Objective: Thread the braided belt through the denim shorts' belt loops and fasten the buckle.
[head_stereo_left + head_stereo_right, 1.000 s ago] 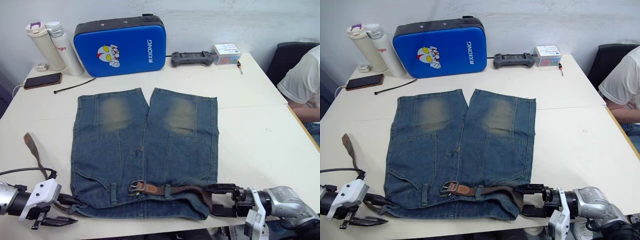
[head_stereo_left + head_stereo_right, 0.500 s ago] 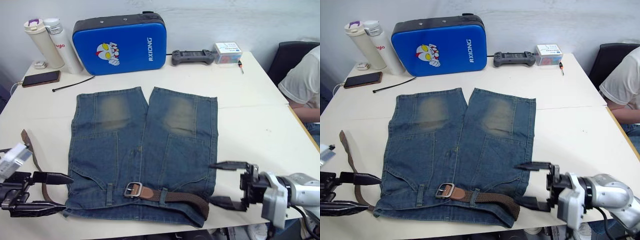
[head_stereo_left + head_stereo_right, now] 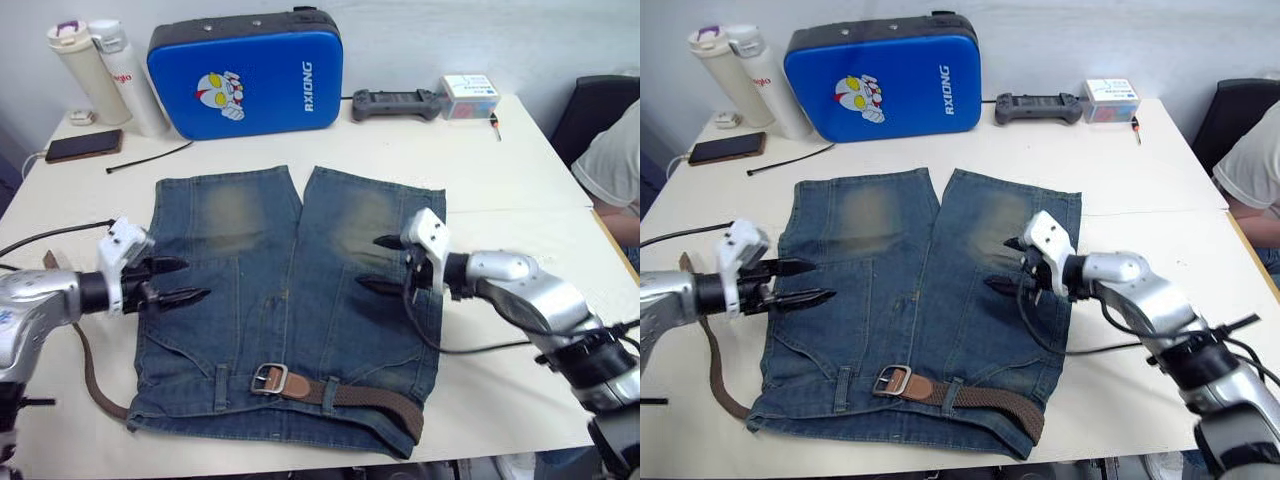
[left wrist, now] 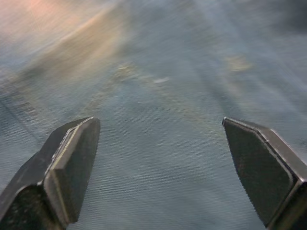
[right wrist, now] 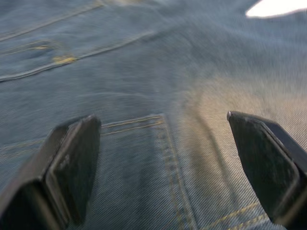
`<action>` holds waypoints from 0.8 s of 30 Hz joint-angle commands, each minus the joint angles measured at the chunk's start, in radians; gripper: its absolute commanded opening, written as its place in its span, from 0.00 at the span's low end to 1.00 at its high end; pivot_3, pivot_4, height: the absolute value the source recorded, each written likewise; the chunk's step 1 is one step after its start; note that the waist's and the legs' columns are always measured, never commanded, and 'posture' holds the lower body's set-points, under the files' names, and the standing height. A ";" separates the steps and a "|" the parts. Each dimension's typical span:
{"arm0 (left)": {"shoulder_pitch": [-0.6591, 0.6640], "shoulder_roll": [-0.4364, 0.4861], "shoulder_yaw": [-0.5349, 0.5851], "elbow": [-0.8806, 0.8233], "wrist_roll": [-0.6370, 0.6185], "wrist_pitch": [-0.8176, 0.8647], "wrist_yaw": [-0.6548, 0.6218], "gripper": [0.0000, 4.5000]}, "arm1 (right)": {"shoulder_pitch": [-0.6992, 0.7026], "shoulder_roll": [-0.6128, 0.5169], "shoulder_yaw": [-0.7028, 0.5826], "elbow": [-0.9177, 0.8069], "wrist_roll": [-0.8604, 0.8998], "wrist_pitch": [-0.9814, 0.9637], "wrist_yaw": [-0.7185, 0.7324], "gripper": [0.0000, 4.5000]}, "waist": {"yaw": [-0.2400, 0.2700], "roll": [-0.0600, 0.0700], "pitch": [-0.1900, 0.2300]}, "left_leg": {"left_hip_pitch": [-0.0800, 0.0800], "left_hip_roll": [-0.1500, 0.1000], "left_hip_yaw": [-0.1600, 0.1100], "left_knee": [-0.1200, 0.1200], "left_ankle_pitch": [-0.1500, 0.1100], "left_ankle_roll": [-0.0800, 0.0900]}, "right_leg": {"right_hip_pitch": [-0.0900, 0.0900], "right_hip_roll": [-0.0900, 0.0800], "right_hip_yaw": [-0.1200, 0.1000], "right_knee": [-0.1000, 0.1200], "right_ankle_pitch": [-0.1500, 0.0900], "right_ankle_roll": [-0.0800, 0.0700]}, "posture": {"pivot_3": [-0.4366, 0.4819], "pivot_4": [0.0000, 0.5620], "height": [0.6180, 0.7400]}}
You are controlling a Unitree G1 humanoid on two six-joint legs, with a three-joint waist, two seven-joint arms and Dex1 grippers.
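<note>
Braided belt (image 3: 345, 396) runs along the waistband at the near edge of the denim shorts (image 3: 290, 300), roughly 6 o'clock on the counter (image 3: 500, 170). The buckle (image 3: 268, 379) lies near the middle of the waistband, between a couple of belt loops (image 3: 222, 383). The rest of the strap curls out past the shorts' left edge, toward 8 o'clock.

Left gripper (image 3: 178, 281) hovers over the left leg at about 9 o'clock, jaws spread wide, nothing in them. Right gripper (image 3: 385, 264) is above the right leg around 3 o'clock, jaws also wide open and empty; both wrist views look down on plain denim.

Further back at 12 o'clock there's a bright blue case (image 3: 245, 70), two bottles (image 3: 95, 70) and a phone (image 3: 78, 146) at 10–11, and a black controller (image 3: 394, 103) at 1.
</note>
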 commanded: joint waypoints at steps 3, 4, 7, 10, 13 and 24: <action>-0.096 -0.024 -0.227 0.083 0.245 -0.050 0.052 1.00 | -0.048 0.032 0.055 0.020 -0.088 0.286 0.022 1.00 | -0.001 0.000 0.000 | -0.001 0.000 0.001 0.000 0.000 0.001 | 0.000 0.000 0.001 -0.002 0.001 0.001 | 0.48 0.27 1.00; -0.101 -0.033 -0.242 0.085 0.254 -0.046 0.053 1.00 | -0.036 0.024 0.069 0.002 -0.104 0.304 0.031 1.00 | 0.000 0.000 0.000 | -0.002 0.000 0.001 0.000 0.000 0.001 | 0.000 0.000 0.001 -0.003 0.001 0.001 | 0.48 0.27 1.00; -0.109 -0.066 -0.287 0.092 0.290 -0.046 0.062 1.00 | -0.001 0.018 0.092 -0.029 -0.144 0.333 0.037 1.00 | 0.001 0.001 0.000 | -0.002 0.000 0.000 0.000 0.000 0.001 | -0.001 0.000 0.000 -0.004 0.001 0.001 | 0.48 0.27 1.00; -0.087 -0.078 -0.325 0.050 0.309 -0.047 0.058 0.88 | 0.029 0.021 0.117 -0.029 -0.196 0.314 0.026 0.89 | 0.003 0.003 -0.003 | -0.002 0.000 0.000 0.000 0.000 0.001 | 0.000 0.000 0.001 -0.004 0.001 0.001 | 0.48 0.27 1.00; -0.070 -0.084 -0.329 0.014 0.304 -0.035 0.053 0.66 | 0.046 0.035 0.097 -0.044 -0.192 0.331 0.017 0.66 | 0.006 0.003 -0.007 | 0.006 0.000 0.000 -0.001 -0.001 0.003 | 0.007 -0.001 0.001 -0.007 0.001 0.001 | 0.48 0.27 1.00; -0.094 -0.179 -0.180 -0.123 0.153 0.162 0.034 0.01 | 0.014 0.037 -0.008 -0.079 -0.275 0.239 0.118 0.00 | 0.007 0.010 -0.016 | 0.024 -0.001 -0.002 -0.006 -0.008 0.011 | 0.029 -0.002 0.001 -0.015 0.000 0.001 | 0.48 0.27 1.00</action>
